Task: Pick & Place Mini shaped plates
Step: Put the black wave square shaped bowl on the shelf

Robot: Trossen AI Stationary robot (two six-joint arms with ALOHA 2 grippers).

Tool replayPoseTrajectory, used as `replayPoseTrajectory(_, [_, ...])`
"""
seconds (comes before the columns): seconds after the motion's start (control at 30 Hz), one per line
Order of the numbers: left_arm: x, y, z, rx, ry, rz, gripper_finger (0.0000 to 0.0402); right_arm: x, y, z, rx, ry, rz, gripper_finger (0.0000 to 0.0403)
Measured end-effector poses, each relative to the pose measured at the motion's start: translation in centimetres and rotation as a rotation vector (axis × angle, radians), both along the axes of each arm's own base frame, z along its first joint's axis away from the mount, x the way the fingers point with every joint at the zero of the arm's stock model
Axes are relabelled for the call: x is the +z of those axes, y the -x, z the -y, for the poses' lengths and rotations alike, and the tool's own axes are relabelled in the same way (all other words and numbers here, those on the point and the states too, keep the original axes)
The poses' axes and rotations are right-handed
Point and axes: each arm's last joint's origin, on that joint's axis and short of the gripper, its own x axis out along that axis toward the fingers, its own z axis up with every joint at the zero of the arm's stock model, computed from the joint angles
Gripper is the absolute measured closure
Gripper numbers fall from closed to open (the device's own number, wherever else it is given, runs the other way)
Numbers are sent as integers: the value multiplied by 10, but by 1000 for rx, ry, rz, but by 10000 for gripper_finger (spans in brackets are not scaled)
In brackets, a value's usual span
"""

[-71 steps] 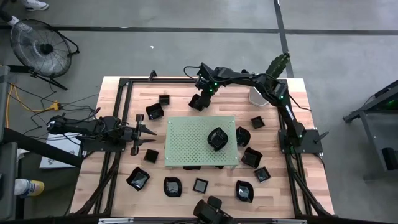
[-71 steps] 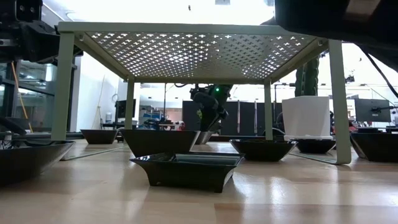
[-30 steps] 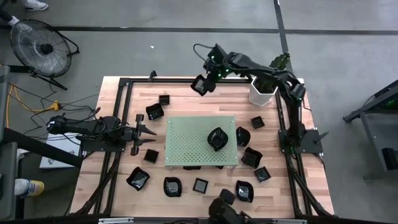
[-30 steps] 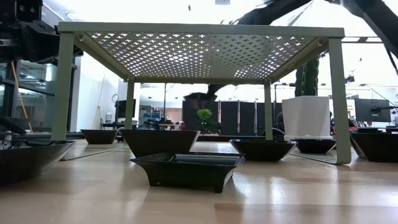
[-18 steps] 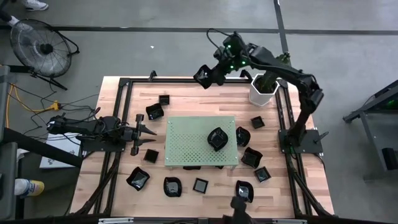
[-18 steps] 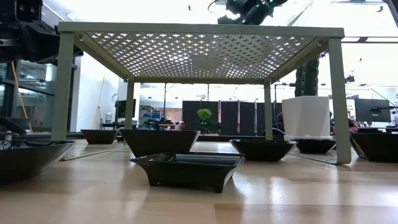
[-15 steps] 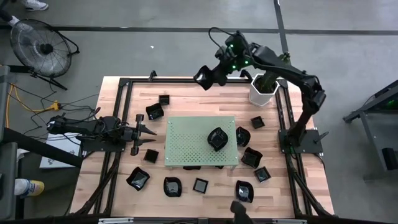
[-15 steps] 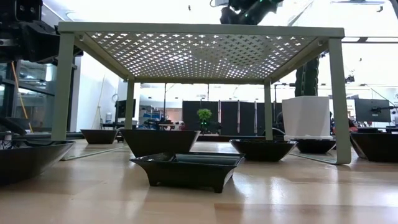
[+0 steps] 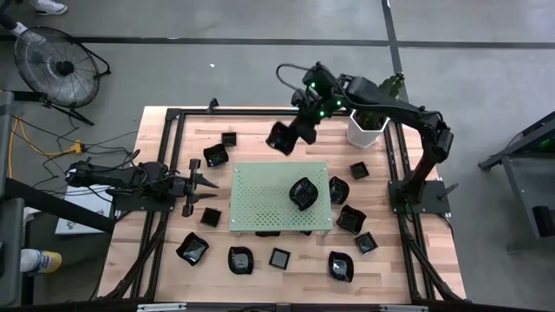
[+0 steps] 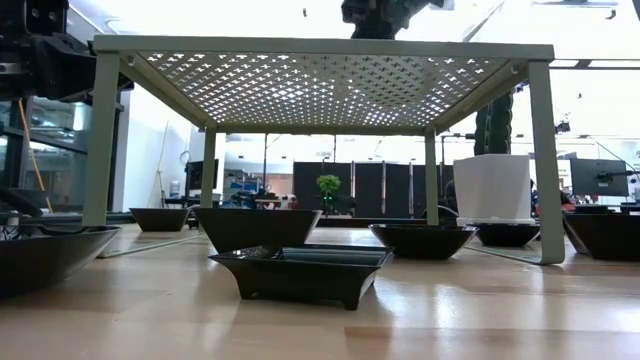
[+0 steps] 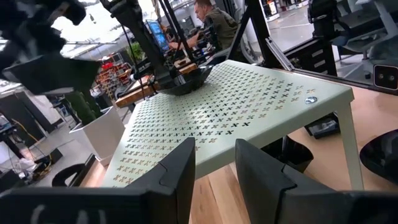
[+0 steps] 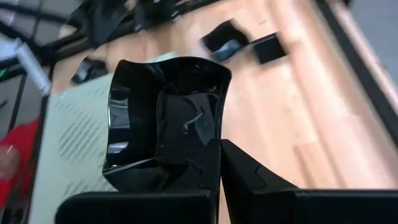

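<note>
The right tool (image 9: 289,134), clamped on a petal-edged mini plate (image 9: 280,138), swings back from near the bench's (image 9: 165,234) far edge toward the green board (image 9: 260,195), so placement looks imminent.

Under the green board (image 9: 279,198), near its front edge, dark dishes (image 9: 267,232) poke out, their shapes mostly hidden.

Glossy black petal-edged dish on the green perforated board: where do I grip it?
Probably from above, pinching the rim, one finger inside: the glossy black petal-edged dish sits upright, open upward, on the green perforated board, its low walls poor for side grasps.
</note>
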Motion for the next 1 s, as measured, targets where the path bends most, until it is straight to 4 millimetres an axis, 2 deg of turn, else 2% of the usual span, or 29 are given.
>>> replayPoseTrajectory(0.23, [0, 0, 0, 0, 0, 0, 291, -2, -12, -36, 124, 0, -19, 403])
replayPoseTrajectory(0.5, [0, 0, 0, 0, 0, 0, 291, -8, -29, -64, 238, 15, 7, 403])
replayPoseTrajectory(0.7, [0, 0, 0, 0, 0, 0, 291, -22, -47, -72, 275, -14, 13, 403])
replayPoseTrajectory(1.0, [0, 0, 0, 0, 0, 0, 291, -40, -62, -71, 280, -85, -6, 403])
